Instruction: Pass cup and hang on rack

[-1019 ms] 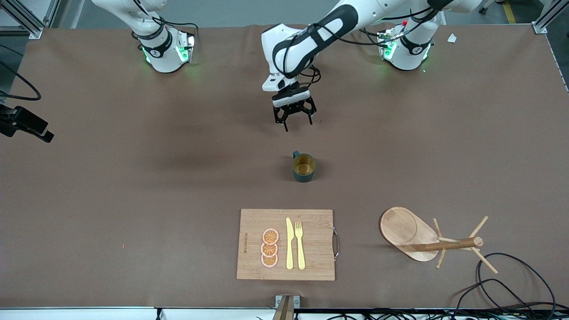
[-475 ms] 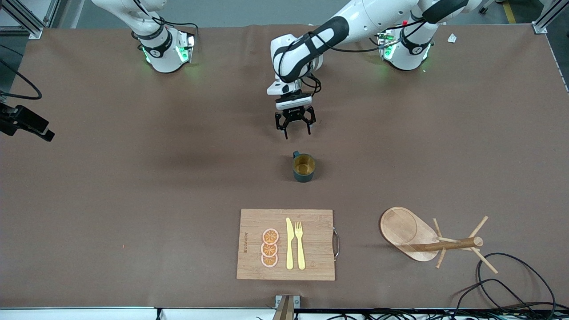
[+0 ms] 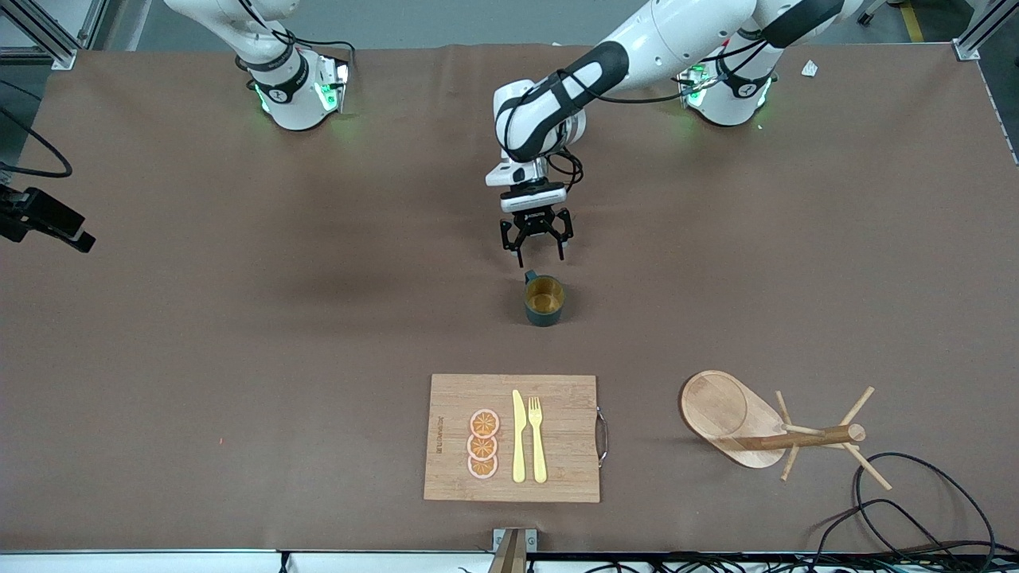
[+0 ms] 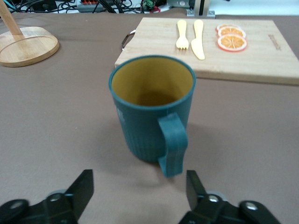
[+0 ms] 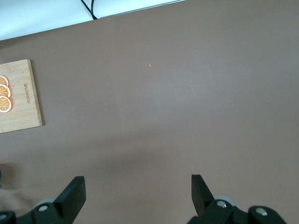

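Observation:
The dark teal cup [image 3: 544,300] stands upright mid-table, its yellowish inside showing. Its loop handle [image 4: 173,145] points toward my left gripper [image 3: 540,254]. That gripper hangs low over the bare table beside the handle, open, with nothing between its fingers [image 4: 84,185]; it does not touch the cup [image 4: 152,107]. The wooden rack [image 3: 736,418] stands upright toward the left arm's end, nearer the front camera than the cup, its pegs bare; its base [image 4: 28,44] shows in the left wrist view. My right gripper [image 5: 138,184] is open over bare table and at the left edge of the front view.
A bamboo cutting board [image 3: 557,398] with a yellow knife, a fork and orange slices lies nearer the front camera than the cup. Black cables [image 3: 899,493] coil beside the rack at the table's front edge. My black right gripper [image 3: 44,219] juts in at the right arm's end.
My left gripper has come down and moved toward the cup, its fingers drawing in slightly. The cup, the rack and the right arm have not moved.

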{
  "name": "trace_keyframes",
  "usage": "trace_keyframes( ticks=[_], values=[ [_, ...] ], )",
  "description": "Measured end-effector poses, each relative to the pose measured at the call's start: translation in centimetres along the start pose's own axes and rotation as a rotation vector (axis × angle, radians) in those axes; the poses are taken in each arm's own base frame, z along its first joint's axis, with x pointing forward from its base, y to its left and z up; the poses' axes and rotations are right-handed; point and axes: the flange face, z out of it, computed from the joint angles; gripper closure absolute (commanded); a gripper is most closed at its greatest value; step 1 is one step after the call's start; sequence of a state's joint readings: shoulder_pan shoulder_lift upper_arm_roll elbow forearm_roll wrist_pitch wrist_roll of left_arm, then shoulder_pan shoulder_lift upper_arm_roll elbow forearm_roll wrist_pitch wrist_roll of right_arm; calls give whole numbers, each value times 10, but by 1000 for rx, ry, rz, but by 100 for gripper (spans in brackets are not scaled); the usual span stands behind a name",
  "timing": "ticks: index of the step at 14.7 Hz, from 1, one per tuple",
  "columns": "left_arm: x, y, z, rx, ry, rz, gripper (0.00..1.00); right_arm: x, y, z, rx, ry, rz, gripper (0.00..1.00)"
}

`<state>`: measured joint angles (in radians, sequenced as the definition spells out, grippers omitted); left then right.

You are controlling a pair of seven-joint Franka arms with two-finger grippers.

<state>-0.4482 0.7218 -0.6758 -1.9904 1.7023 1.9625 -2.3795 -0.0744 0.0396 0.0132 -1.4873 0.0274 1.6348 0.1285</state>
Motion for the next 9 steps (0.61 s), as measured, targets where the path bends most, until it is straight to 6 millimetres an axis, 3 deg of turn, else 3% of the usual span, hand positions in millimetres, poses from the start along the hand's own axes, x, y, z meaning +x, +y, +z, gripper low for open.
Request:
trace_keyframes(
  ticks=[4,9],
  values=[
    [3,10,9,3,-10,-40,32,0,0,0,0,0,0,0],
    [2,13,14,7,-19,-50,63,-1,0,-2,0,3,0,0]
  ],
)
